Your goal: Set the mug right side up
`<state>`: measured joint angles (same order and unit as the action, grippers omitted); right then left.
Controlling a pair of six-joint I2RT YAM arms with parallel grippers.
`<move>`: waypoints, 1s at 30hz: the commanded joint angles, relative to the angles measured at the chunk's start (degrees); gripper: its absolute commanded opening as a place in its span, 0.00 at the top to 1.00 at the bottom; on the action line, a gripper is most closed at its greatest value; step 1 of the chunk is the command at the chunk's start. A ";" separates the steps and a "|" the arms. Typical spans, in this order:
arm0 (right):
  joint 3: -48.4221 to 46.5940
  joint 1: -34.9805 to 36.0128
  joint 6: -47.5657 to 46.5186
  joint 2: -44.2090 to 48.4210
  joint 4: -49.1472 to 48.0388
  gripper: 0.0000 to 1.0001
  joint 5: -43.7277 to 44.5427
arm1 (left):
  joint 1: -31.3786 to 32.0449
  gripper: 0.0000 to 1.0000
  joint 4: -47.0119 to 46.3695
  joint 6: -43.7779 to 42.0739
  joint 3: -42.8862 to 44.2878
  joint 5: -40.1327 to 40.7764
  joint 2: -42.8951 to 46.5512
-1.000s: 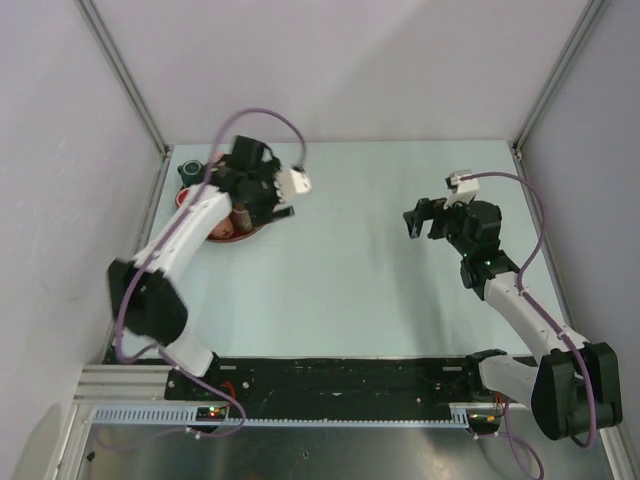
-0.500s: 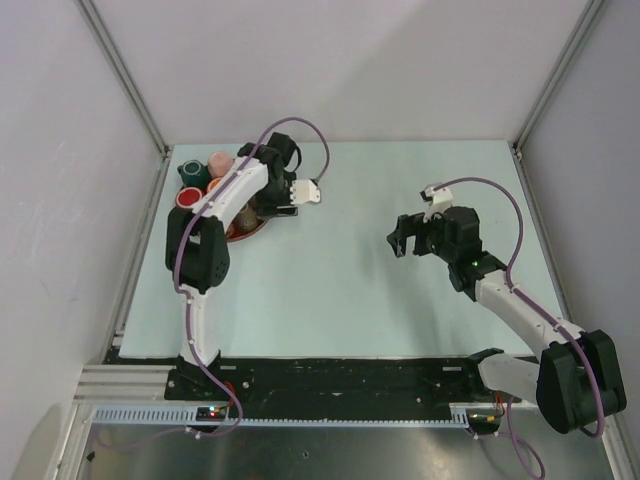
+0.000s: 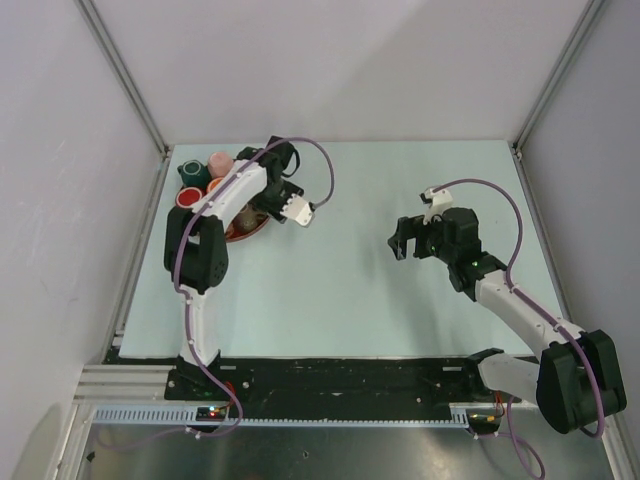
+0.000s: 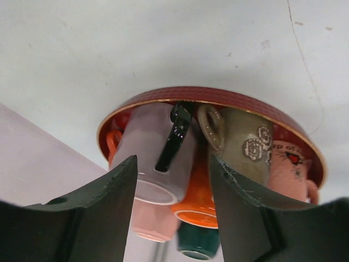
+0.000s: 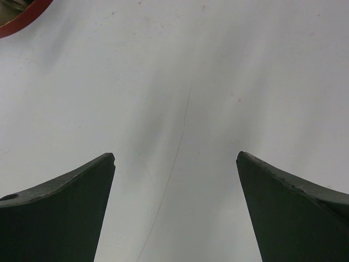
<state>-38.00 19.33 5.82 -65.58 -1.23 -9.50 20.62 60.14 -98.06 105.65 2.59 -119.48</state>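
Pale table (image 3: 350, 280), lavender mug (image 4: 147, 147) in red tray (image 4: 218, 94), just beyond unclenched left hand (image 4: 173, 161)

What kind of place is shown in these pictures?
Probably a robot test cell: left arm and right arm bolted to a pale table, plain walls, metal posts, one red dish of mugs.

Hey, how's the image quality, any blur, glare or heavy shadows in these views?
Top external: even, soft light, no glare. Left wrist: the pale mug and red tray are sharp, the near jaws dark and featureless. Right wrist: soft shadow bands across the table, jaws in silhouette.
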 commanded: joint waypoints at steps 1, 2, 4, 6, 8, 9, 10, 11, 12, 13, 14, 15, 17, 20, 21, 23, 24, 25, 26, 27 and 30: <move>-1.99 0.40 0.77 0.48 -0.01 0.00 0.69 | -0.54 0.40 -1.74 -16.47 -1.53 0.01 3.04; -1.99 0.42 0.86 0.56 0.26 0.00 0.83 | -0.74 0.40 -1.81 -17.74 -2.08 0.60 2.99; -1.99 0.44 0.97 0.55 0.71 0.00 1.00 | -0.95 0.40 -1.83 -19.02 -2.06 1.28 2.38; -1.99 0.44 1.08 0.35 0.84 0.00 0.83 | -1.07 0.40 -1.88 -19.23 -0.87 1.63 1.30; -1.99 0.44 1.11 0.23 0.76 0.00 0.54 | -1.10 0.40 -1.98 -19.99 -0.09 2.51 0.33; -1.99 0.44 1.20 0.17 0.65 0.00 0.49 | -1.06 0.41 -2.14 -20.68 -0.04 2.99 0.01; -1.99 0.44 1.20 0.13 0.55 0.00 0.51 | -1.09 0.41 -2.31 -21.30 -0.20 3.63 -0.20; -1.99 0.40 1.16 0.12 0.45 0.00 0.52 | -1.05 0.41 -2.49 -21.74 -0.36 4.21 -0.47; -1.99 0.42 1.14 0.11 0.40 0.00 0.57 | -1.08 0.42 -2.75 -22.09 -0.53 5.07 -0.70; -1.99 0.43 1.13 0.20 0.29 0.00 0.55 | -1.14 0.42 -2.97 -22.35 -0.57 5.72 -1.12; -1.99 0.44 1.12 0.24 0.24 0.00 0.54 | -1.17 0.43 -3.16 -22.61 -0.51 6.36 -1.42; -1.99 0.44 1.12 0.30 0.16 0.00 0.54 | -1.18 0.43 -3.31 -22.74 -0.39 6.72 -1.83; -2.01 0.40 1.12 0.17 0.02 0.00 0.45 | -1.19 0.43 -3.99 -23.55 -0.67 7.12 -2.34; -1.99 0.44 1.48 0.15 -0.17 0.00 0.04 | -1.22 0.45 -6.05 -24.58 -1.29 7.09 -2.93; -1.99 0.44 1.70 0.08 -0.21 0.00 -0.29 | -1.21 0.46 -6.77 -24.82 -1.44 7.00 -3.16; -1.97 0.44 2.01 -0.01 -0.23 0.00 -0.71 | -1.20 0.50 -8.02 -25.32 -1.68 6.55 -3.64; -2.03 0.44 2.18 -0.17 -0.24 0.00 -0.75 | -1.16 0.51 -8.63 -25.64 -1.89 6.42 -3.87; -2.01 0.44 2.26 -0.34 -0.25 0.00 -0.81 | -1.18 0.52 -9.38 -25.88 -2.27 6.40 -3.98; -1.96 0.44 2.31 -0.47 -0.21 0.00 -0.93 | -1.19 0.53 -9.93 -26.27 -2.58 6.56 -4.21; -1.97 0.44 2.42 -0.54 -0.19 0.00 -0.99 | -1.19 0.55 -10.51 -26.59 -3.09 6.78 -4.37; -2.01 0.43 2.77 -0.61 -0.13 0.00 -1.10 | -1.20 0.57 -11.66 -27.85 -4.97 7.05 -4.28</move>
<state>-38.00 19.44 7.60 -66.04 -0.32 -9.85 19.73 50.98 -113.01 102.72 8.73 -123.37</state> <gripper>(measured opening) 0.996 0.439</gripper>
